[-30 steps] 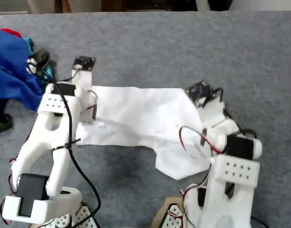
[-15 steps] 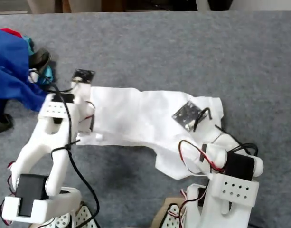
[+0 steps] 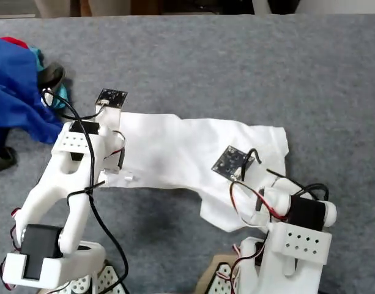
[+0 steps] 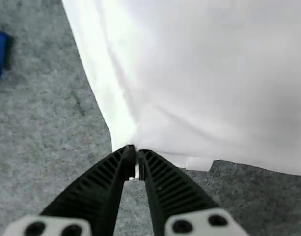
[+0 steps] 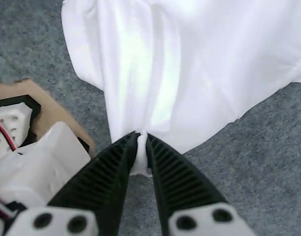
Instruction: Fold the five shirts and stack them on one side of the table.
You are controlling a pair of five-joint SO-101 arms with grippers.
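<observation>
My right gripper point(image 5: 139, 136) has drawn back toward the worktop's point(image 3: 236, 61) near edge, and it and the left gripper point(image 4: 135, 151) seem clamped on slim pinches of the white shirt point(image 3: 175, 150) that a tug could free.

Grey felt-covered table top point(image 3: 236, 67). Spread mid-table, wrinkled: crumpled white cloth shirt point(image 3: 175, 153). Heaped at left edge: pile of blue fabric garments point(image 3: 13, 86), red and teal scraps showing. At near edge: flat brown board point(image 5: 37, 105).
</observation>
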